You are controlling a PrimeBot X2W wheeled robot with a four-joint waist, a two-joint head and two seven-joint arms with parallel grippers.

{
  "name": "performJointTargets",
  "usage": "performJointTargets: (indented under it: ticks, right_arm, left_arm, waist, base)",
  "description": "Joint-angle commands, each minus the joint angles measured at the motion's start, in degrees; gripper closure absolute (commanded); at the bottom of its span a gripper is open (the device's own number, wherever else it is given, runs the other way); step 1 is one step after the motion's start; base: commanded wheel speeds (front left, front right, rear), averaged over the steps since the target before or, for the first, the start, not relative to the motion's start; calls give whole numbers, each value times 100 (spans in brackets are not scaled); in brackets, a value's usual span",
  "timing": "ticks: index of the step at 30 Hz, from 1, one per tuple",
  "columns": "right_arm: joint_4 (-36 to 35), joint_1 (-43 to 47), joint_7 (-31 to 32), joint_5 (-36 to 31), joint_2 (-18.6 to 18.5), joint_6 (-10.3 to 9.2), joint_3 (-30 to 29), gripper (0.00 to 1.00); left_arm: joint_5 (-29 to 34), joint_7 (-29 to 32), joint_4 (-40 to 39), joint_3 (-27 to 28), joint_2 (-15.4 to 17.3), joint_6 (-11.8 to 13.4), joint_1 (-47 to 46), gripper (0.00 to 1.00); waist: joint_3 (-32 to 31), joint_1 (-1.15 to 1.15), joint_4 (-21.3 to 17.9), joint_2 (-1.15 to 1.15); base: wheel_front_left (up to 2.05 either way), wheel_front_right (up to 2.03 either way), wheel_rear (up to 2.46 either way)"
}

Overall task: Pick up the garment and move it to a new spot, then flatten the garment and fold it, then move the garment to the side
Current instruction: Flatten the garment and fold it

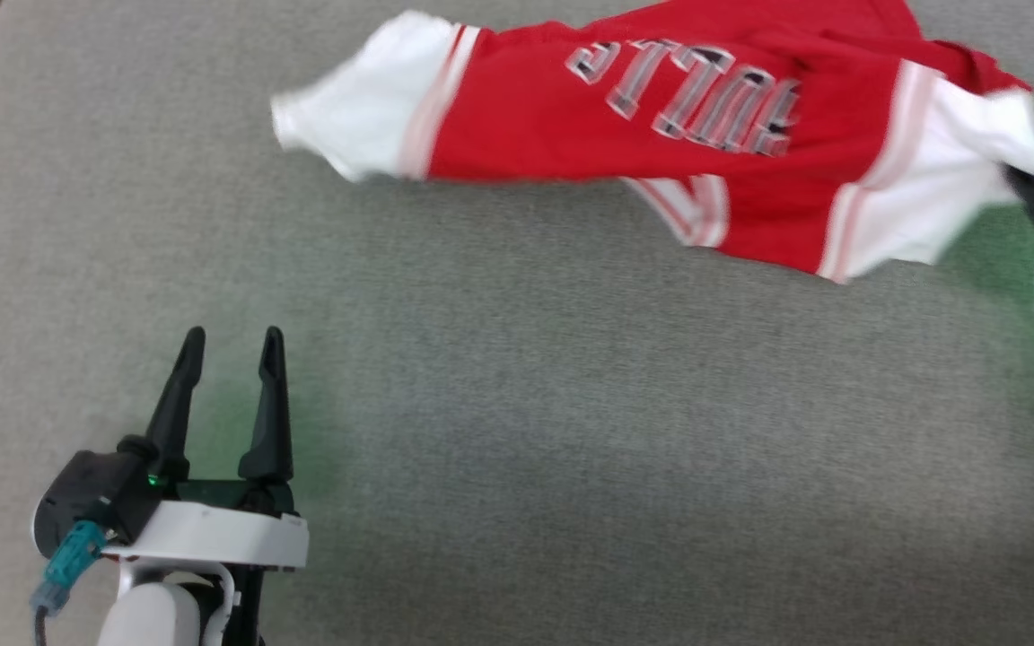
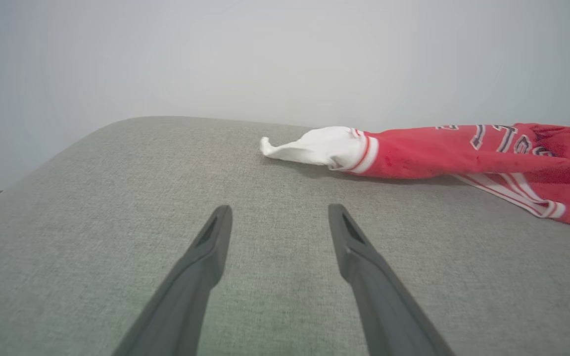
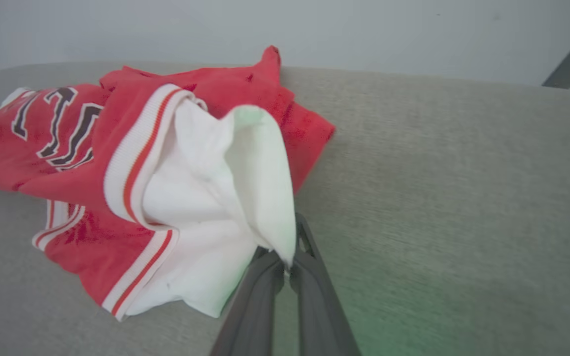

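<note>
While my right gripper [image 3: 285, 260] is pinching the jersey's [image 1: 661, 135] sleeve [image 3: 201, 198], left gripper [image 1: 232, 345] spread, I'm judging us mid-move, needing set-down next.

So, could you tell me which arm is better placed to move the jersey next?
Right: the right gripper is shut on a white sleeve of the jersey; the left gripper is open, apart from it.

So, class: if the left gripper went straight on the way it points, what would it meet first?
Probably the white sleeve tip of the garment, ahead on the grey surface. The left gripper, jaws open, aims about there; depth is unclear.
</note>
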Motion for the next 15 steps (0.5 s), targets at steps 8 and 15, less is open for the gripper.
performJointTargets:
  ticks: [8,15]
  right_arm:
    - [-1275,1249,1572,-1211,567,-4,-2408,100]
    - [-1920,1498,2169,-2259,950,-4,-3173,100]
  left_arm:
    - [-83,-2,-77,-48,121,-6,-7,0]
    - [-93,-2,-123,-57,151,-6,13,0]
  waist:
    - [-1,0,-184,0]
    - [5,0,-119,0]
  base:
    - [0,0,0]
    - [0,0,0]
